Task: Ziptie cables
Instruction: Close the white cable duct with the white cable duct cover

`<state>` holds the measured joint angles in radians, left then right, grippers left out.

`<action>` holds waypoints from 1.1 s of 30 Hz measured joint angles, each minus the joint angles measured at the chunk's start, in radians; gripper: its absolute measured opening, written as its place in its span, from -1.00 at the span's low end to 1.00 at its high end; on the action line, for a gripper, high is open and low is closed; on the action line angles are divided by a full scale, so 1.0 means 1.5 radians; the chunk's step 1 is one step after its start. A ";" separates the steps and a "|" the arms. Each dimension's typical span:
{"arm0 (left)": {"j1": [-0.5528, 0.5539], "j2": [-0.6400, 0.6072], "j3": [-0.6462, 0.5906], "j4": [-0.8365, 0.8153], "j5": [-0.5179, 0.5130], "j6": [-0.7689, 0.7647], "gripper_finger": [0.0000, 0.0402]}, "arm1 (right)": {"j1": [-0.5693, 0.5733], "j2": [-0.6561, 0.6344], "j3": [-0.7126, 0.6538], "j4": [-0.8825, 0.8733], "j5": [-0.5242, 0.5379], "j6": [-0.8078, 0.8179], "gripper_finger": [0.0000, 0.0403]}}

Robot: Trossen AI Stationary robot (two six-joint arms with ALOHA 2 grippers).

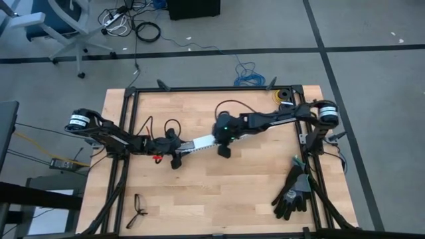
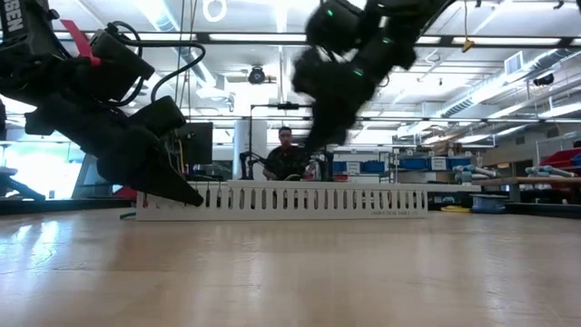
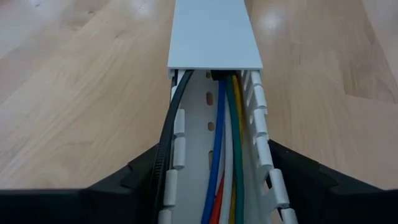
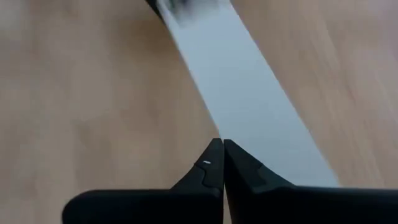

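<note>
Two tools at white channel [image 3: 214, 124]: my left tool [image 3: 214, 186] clamps channel walls, steadying cables [image 3: 227, 143] inside; my right tool [image 4: 222, 163], fingers together, moves above lid [image 4: 249, 99].

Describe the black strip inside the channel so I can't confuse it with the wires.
At the middle of the wooden table lies the white slotted channel, gripped at its open end by the left tool. Inside run the cables. The black strip hugs one slotted wall: flat and dark, unlike the round coloured wires.
</note>
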<state>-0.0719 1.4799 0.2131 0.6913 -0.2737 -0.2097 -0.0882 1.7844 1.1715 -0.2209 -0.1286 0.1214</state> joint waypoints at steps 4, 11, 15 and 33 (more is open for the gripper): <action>0.000 0.000 0.000 0.001 0.004 0.002 0.21 | -0.012 -0.045 -0.041 -0.078 0.056 0.046 -1.00; 0.001 0.000 -0.002 0.010 0.003 0.012 0.21 | -0.040 0.058 -0.074 0.143 -0.007 0.081 -1.00; 0.001 0.001 -0.002 0.015 0.004 0.013 0.21 | -0.024 0.116 -0.017 0.198 -0.015 0.041 -1.00; 0.001 0.000 0.001 0.028 0.061 -0.011 0.51 | -0.026 0.114 0.004 0.147 -0.024 0.016 -1.00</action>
<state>-0.0711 1.4803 0.2142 0.7331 -0.1822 -0.2270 -0.1276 1.9555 1.1774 -0.0011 -0.1654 0.1452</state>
